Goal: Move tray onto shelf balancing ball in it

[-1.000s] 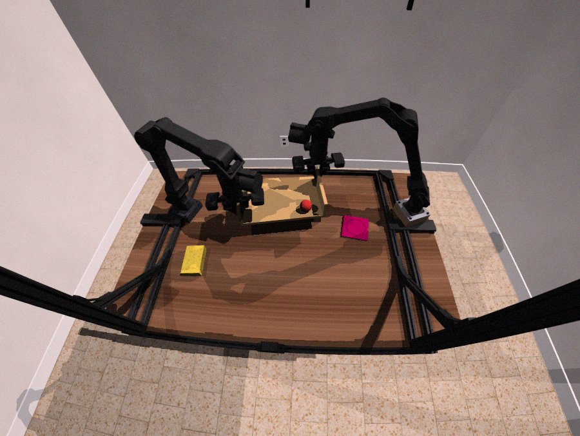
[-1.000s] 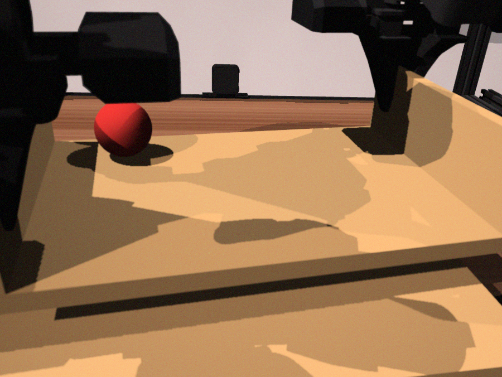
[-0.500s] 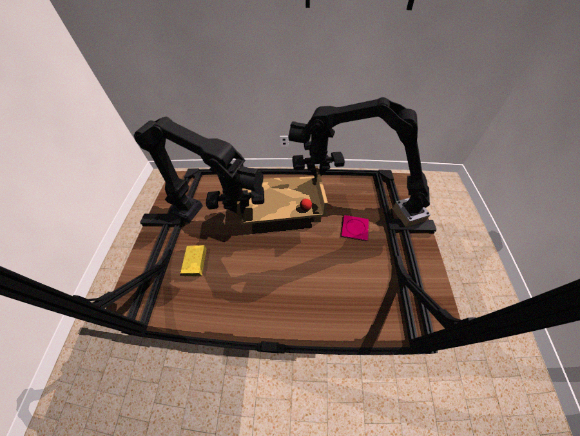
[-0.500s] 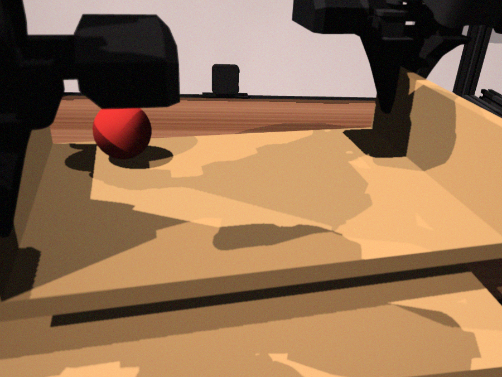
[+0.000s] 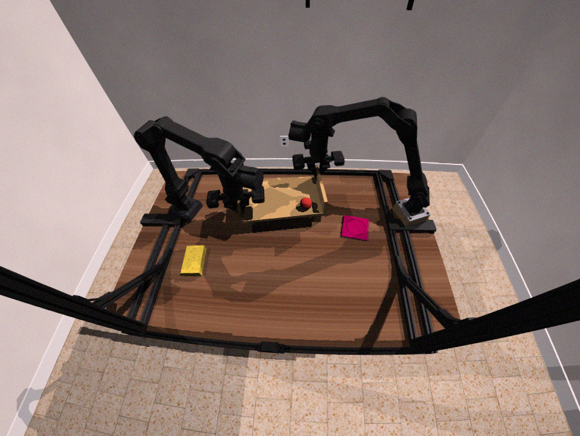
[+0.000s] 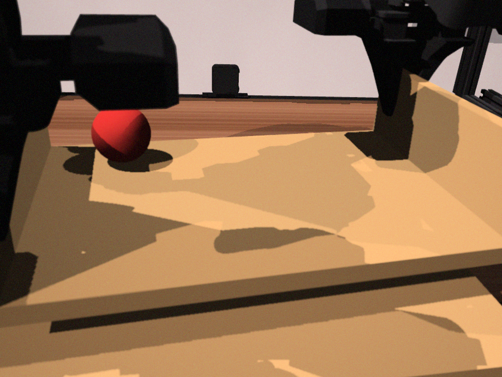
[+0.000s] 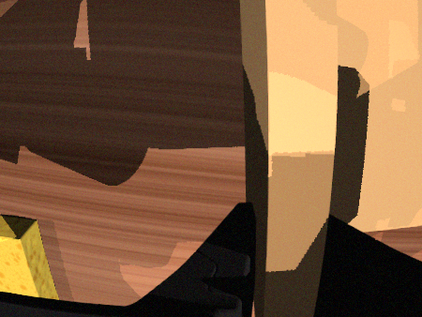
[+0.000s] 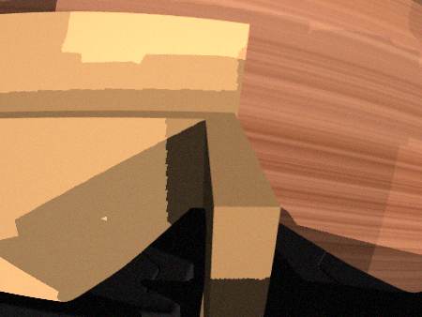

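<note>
The wooden tray (image 5: 276,206) (image 6: 284,202) (image 7: 300,117) (image 8: 244,164) was above the wooden shelf (image 6: 243,344), between the two arms; whether its underside touched the shelf, I cannot tell. The left gripper (image 5: 241,211) (image 6: 399,95) (image 7: 270,216) was closed on one end wall of the tray; the right gripper (image 5: 316,176) (image 6: 5,231) (image 8: 222,222) was closed on the opposite end wall, so both were gripping the tray. The red ball (image 5: 306,203) (image 6: 120,135) was on the tray floor, nearer to the right gripper's end; in the exterior view, a part of this gripper covered the top of the ball. On the brown table (image 5: 290,309) (image 6: 182,121) (image 7: 188,188) (image 8: 328,117) lay a yellow sponge (image 5: 193,259) (image 7: 16,267), on the left arm's side; a magenta square (image 5: 354,227) with a circle lay on the right arm's side, apart from the tray.
</note>
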`<action>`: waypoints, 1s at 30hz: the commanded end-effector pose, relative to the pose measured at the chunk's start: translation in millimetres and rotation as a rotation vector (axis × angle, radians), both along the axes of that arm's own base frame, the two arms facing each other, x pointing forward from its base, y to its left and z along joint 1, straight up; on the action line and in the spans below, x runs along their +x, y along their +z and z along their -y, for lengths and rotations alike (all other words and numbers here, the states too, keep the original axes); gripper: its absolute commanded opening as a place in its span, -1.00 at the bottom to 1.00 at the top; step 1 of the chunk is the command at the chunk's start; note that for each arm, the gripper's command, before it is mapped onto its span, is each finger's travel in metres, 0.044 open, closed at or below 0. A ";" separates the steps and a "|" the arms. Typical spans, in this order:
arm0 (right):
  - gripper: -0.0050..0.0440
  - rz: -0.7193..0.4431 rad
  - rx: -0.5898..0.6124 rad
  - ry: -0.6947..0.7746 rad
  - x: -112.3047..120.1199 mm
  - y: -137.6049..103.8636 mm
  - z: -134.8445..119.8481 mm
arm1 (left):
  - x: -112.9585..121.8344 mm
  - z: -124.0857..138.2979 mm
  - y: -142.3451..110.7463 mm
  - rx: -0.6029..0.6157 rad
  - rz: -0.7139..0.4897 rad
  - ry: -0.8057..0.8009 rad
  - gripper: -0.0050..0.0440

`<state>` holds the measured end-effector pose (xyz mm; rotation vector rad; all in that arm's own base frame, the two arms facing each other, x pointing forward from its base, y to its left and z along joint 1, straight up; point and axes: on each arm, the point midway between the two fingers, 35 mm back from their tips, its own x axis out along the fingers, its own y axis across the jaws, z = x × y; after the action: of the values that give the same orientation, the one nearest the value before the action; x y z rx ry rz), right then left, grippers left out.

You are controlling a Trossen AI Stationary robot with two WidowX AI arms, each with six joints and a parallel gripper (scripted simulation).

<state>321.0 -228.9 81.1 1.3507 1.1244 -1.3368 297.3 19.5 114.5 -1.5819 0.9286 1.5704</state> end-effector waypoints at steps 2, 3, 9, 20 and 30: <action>-0.71 0.003 0.004 0.001 -0.1 0.6 2.2 | -1.3 -2.1 1.1 -0.006 0.003 0.001 -0.71; -0.71 0.000 -0.006 0.001 -0.3 1.5 2.5 | -1.4 -2.4 0.2 0.004 -0.001 0.001 -0.71; -0.71 -0.002 -0.009 0.001 -1.1 1.9 4.8 | -2.3 -4.7 -0.2 0.007 -0.001 0.001 -0.71; -0.71 -0.001 -0.007 0.001 -2.3 1.6 7.9 | -3.3 -7.9 0.1 0.005 -0.001 0.001 -0.71; -0.71 0.003 -0.004 0.001 -3.5 0.8 10.6 | -4.1 -10.7 0.9 0.000 -0.002 0.001 -0.71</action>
<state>317.2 -238.8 82.5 1.3400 1.1179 -1.3456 293.8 29.6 113.5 -1.5707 0.9193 1.5762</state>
